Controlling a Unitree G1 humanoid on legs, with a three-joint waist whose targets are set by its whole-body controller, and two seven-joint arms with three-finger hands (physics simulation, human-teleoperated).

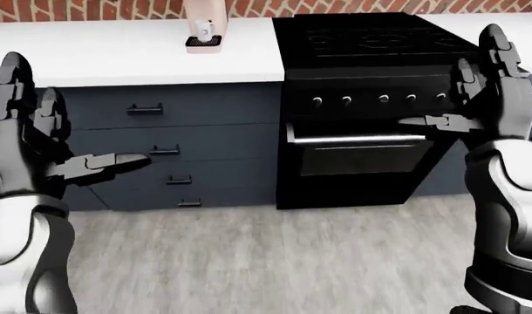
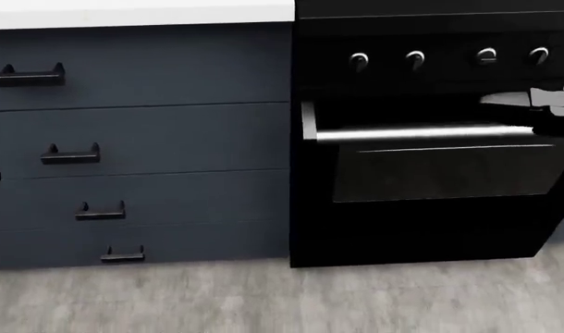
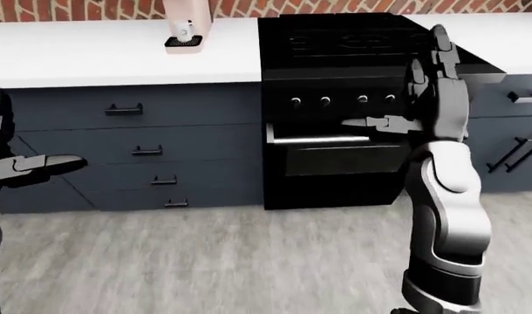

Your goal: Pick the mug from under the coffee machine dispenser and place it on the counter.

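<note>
The mug (image 1: 203, 29) sits under the coffee machine (image 1: 202, 13) at the far edge of the white counter (image 1: 118, 52). No writing can be read. The left hand (image 1: 26, 140) and right hand (image 1: 484, 98) are both held up wide and empty.

No readable text anywhere. Stove (image 1: 371, 111) front shows knobs (image 1: 346, 101) only (no markings legible at this size). Coffee machine (image 1: 202, 23) bears no visible brand or label. Drawer fronts (image 1: 175, 140) plain, unlettered.
</note>
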